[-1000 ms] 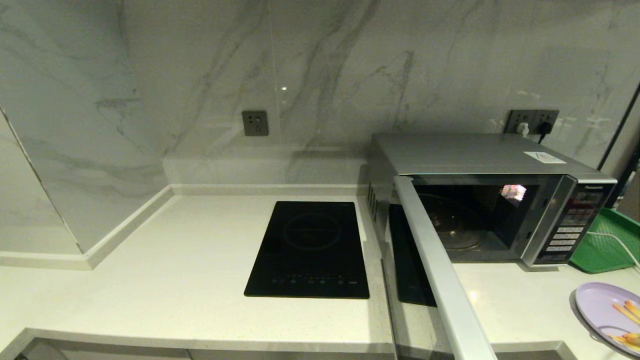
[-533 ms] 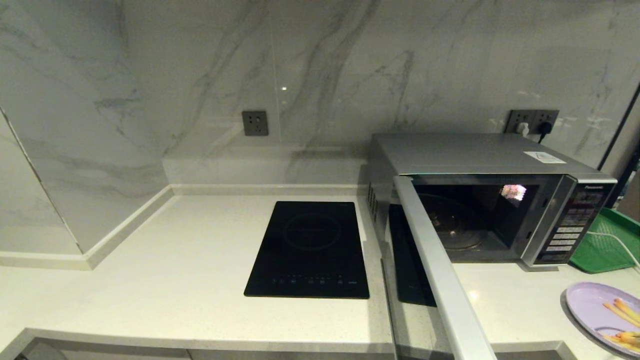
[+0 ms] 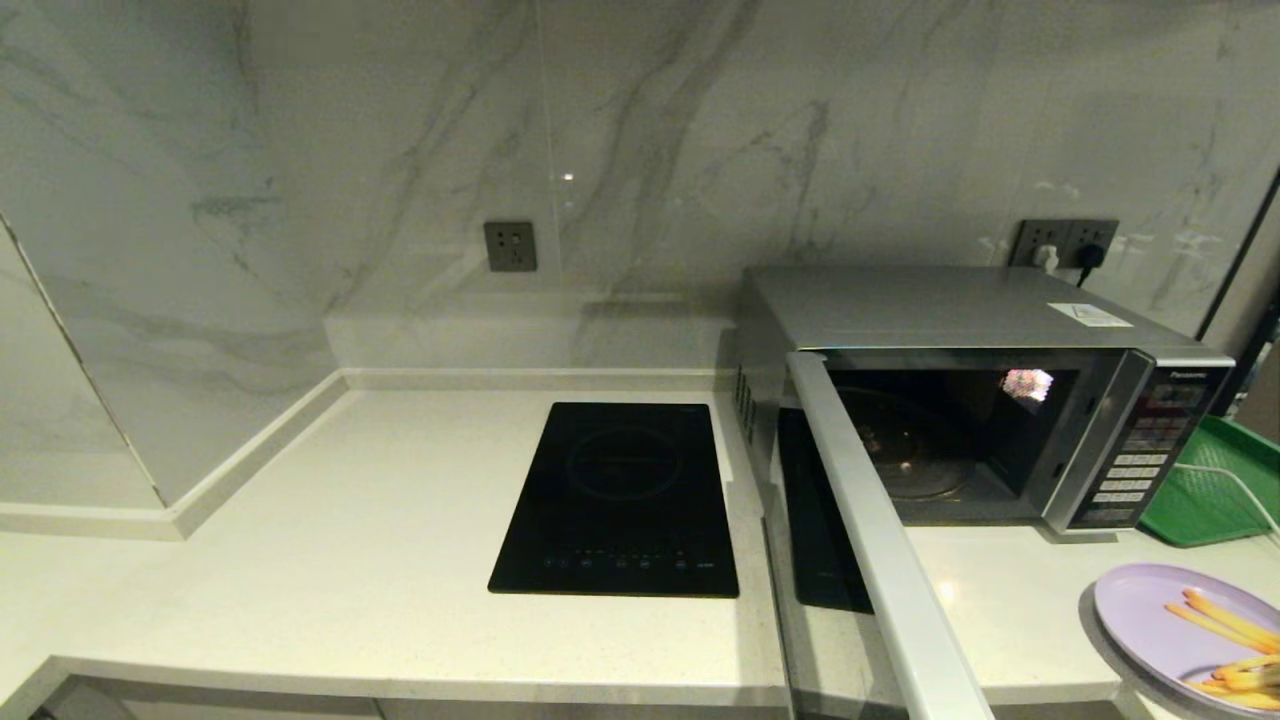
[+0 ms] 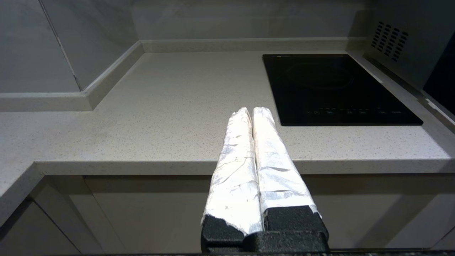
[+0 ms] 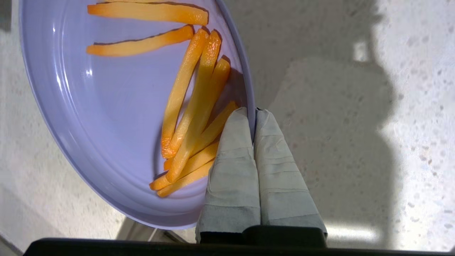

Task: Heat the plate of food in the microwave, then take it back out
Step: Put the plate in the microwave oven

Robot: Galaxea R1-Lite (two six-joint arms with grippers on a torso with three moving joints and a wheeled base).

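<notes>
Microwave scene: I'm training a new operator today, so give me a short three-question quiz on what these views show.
1. True or false: the microwave door is closed.
2. What does the right gripper pinch? A) the green tray B) the rim of the plate of food C) the induction hob
3. Fill in: the left gripper, shut and empty, hangs in front of the ____ edge.

Key: 1 false, the door stands open; 2 B; 3 countertop.

Dim, warm light; a glare spot on the microwave (image 3: 1000, 400) glass, hard shadows on the counter (image 5: 355, 106).
</notes>
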